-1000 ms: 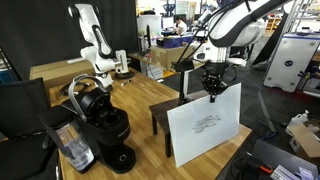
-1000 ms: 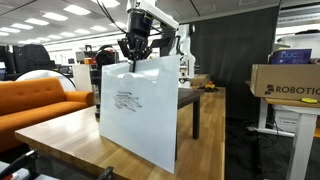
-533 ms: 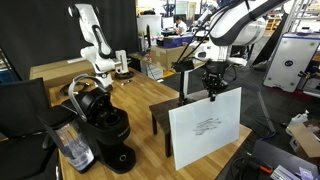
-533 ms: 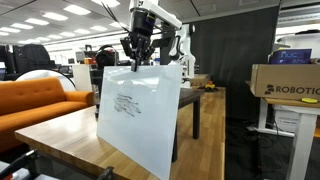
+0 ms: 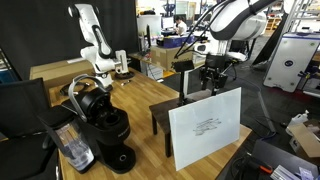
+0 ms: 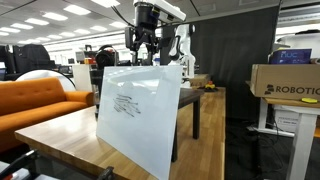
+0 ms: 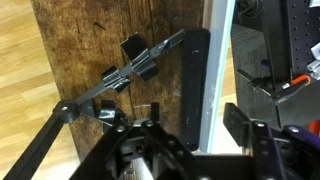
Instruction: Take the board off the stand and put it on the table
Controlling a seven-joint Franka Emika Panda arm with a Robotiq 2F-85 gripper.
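The white board (image 5: 205,125) with dark scribbles stands tilted, its lower edge on the light wooden table (image 5: 150,150) and its upper part leaning back at the dark stand (image 5: 168,106). My gripper (image 5: 211,78) hangs open just above the board's top edge, holding nothing. From the other side, the board (image 6: 135,110) hides most of the stand (image 6: 190,100), and the gripper (image 6: 147,52) sits above it. In the wrist view the gripper (image 7: 195,111) straddles the board's thin pale edge (image 7: 214,60) with a gap on each side.
A black coffee machine (image 5: 105,125) stands on the table left of the stand. A white robot arm (image 5: 93,45) is on a table behind. An orange sofa (image 6: 40,100) and a cardboard box (image 6: 285,80) flank the table.
My gripper was shut on the board's top edge; it has opened and risen a little clear. The board has settled into a steeper lean and stays put.
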